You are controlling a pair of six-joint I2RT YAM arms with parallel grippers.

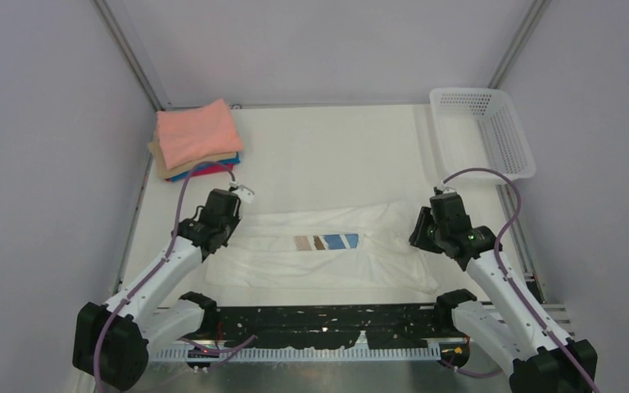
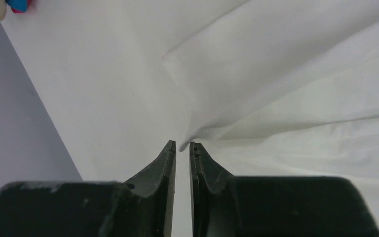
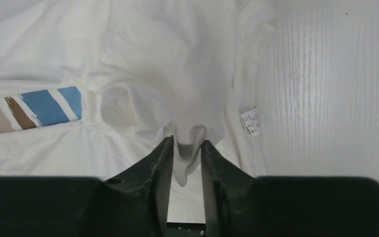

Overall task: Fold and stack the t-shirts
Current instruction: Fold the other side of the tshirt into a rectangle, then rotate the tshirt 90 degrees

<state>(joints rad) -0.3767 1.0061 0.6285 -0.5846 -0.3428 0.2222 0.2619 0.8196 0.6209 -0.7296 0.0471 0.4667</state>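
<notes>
The white t-shirt (image 1: 328, 254) lies spread across the near middle of the table, with its tan, brown and blue print (image 1: 326, 242) facing up. My left gripper (image 1: 218, 235) is at the shirt's left edge, its jaws nearly closed on a small tip of white cloth (image 2: 183, 145). My right gripper (image 1: 423, 232) is at the shirt's right end, partly open around a hanging fold of white cloth (image 3: 186, 148) near the collar and label (image 3: 250, 121). A stack of folded t-shirts (image 1: 195, 136), salmon-pink on top, sits at the back left.
A white perforated plastic basket (image 1: 485, 129) stands at the back right. The table's left edge and the grey wall show in the left wrist view (image 2: 15, 108). The black rail (image 1: 328, 321) runs along the near edge.
</notes>
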